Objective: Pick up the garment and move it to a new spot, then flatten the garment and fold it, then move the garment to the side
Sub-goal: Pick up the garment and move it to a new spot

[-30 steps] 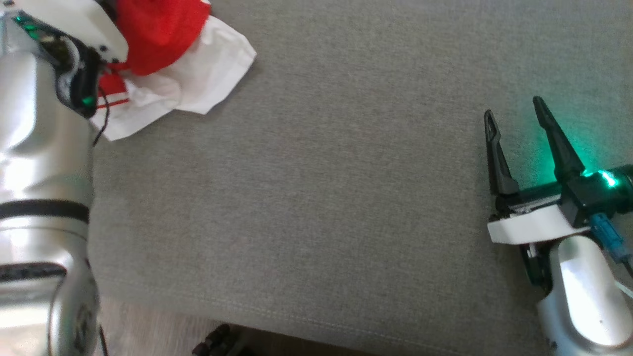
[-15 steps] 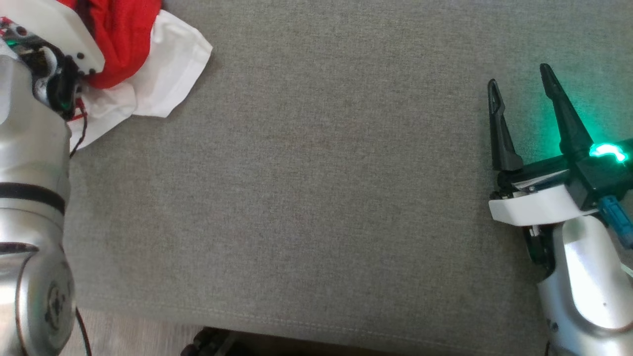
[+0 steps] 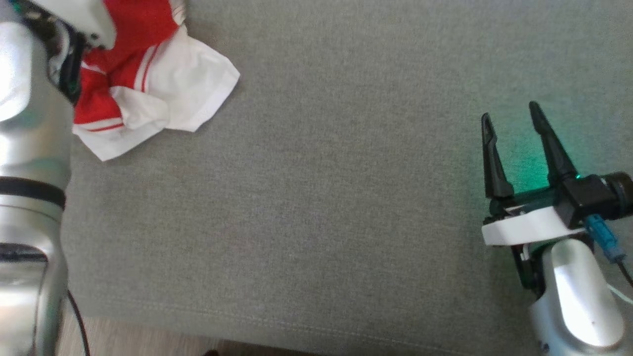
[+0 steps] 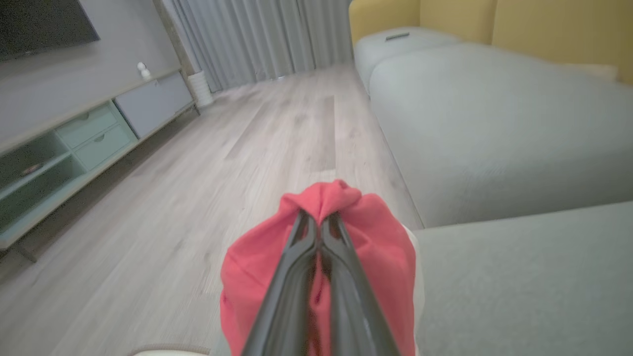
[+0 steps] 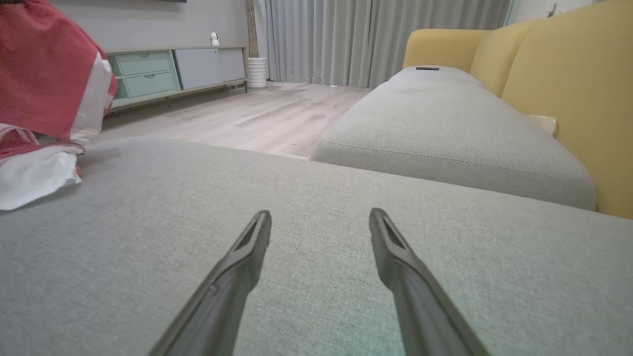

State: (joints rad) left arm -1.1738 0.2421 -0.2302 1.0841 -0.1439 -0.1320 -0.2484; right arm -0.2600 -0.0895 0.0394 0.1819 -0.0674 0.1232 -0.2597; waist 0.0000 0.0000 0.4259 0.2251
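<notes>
The garment (image 3: pixel 148 84) is red and white and lies crumpled at the far left of the grey cushion (image 3: pixel 321 198), partly lifted. In the left wrist view my left gripper (image 4: pixel 320 220) is shut on a bunch of the garment's red cloth (image 4: pixel 366 232), which hangs around the fingers. The head view has only the left arm's pale wrist over the cloth. My right gripper (image 3: pixel 509 116) hovers open and empty over the cushion's right side, far from the garment (image 5: pixel 49 99). Its fingers (image 5: pixel 247 247) stand wide apart in the right wrist view.
A second grey seat (image 5: pixel 445 123) with yellow backrests (image 5: pixel 568 74) lies beyond the cushion. Wooden floor (image 4: pixel 198 173) runs to a low cabinet (image 4: pixel 74 143) and curtains. The cushion's front edge (image 3: pixel 296 326) crosses the bottom of the head view.
My left gripper has shut on the garment's red cloth and raised it, showing more red and white folds. The head camera shifted; the right gripper stays open.
</notes>
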